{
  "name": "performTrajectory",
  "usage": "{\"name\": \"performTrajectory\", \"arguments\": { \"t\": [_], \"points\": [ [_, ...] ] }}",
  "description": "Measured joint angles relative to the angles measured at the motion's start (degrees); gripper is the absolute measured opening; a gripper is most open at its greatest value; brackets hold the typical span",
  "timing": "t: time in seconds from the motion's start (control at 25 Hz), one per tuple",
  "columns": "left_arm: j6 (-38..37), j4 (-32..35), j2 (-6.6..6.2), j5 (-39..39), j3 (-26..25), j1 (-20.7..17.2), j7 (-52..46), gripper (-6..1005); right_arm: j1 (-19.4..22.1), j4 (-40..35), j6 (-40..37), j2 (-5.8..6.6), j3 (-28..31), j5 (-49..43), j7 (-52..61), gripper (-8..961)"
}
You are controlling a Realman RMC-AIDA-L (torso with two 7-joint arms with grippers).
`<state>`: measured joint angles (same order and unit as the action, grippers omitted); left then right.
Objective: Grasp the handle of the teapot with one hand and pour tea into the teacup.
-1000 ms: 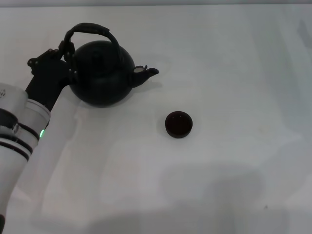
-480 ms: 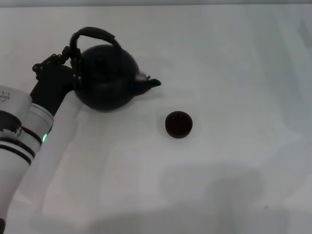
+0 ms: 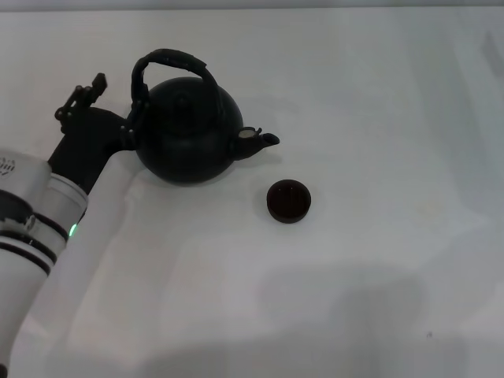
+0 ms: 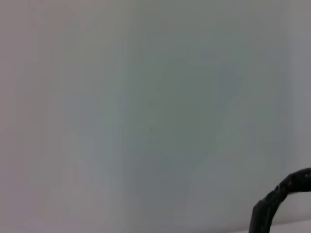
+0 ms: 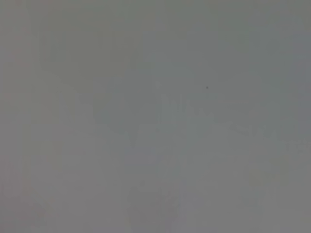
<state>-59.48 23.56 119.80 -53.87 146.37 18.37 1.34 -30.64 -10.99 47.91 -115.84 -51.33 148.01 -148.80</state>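
The black teapot point(image 3: 189, 140) is at the back left of the white table in the head view, its spout point(image 3: 264, 140) pointing right, a short way up and left of the small dark teacup point(image 3: 289, 201). Its arched handle point(image 3: 175, 60) rises over the top. My left gripper point(image 3: 134, 118) is opening at the handle's left leg, close against the pot's side. A piece of the handle shows in the left wrist view point(image 4: 279, 201). The pot rests on the table. The right gripper is out of view.
The white table point(image 3: 378, 260) stretches to the right and front of the teacup. My left arm point(image 3: 47, 228) comes in from the lower left. The right wrist view shows only a plain grey surface.
My left gripper has carried the teapot to the right and a little nearer, so the spout now stands closer to the teacup. The teacup has not moved.
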Motion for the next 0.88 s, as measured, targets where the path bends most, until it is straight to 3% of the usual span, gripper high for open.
{"name": "performTrajectory", "arguments": {
  "t": [0.4, 0.64, 0.88],
  "points": [
    [-5.9, 0.5, -0.09, 0.5, 0.8, -3.3, -1.1, 772, 0.0, 0.0, 0.0, 0.00, 0.0, 0.0, 0.0, 835],
    [-8.9, -0.2, -0.42, 0.6, 3.6, -4.6, -1.7, 770, -0.1, 0.0, 0.1, 0.00, 0.0, 0.0, 0.0, 835],
    [-14.0, -0.4, -0.41, -1.2, 2.7, -8.1, -2.5, 769, 0.3, 0.0, 0.8, 0.00, -0.1, 0.0, 0.0, 835]
  ]
}}
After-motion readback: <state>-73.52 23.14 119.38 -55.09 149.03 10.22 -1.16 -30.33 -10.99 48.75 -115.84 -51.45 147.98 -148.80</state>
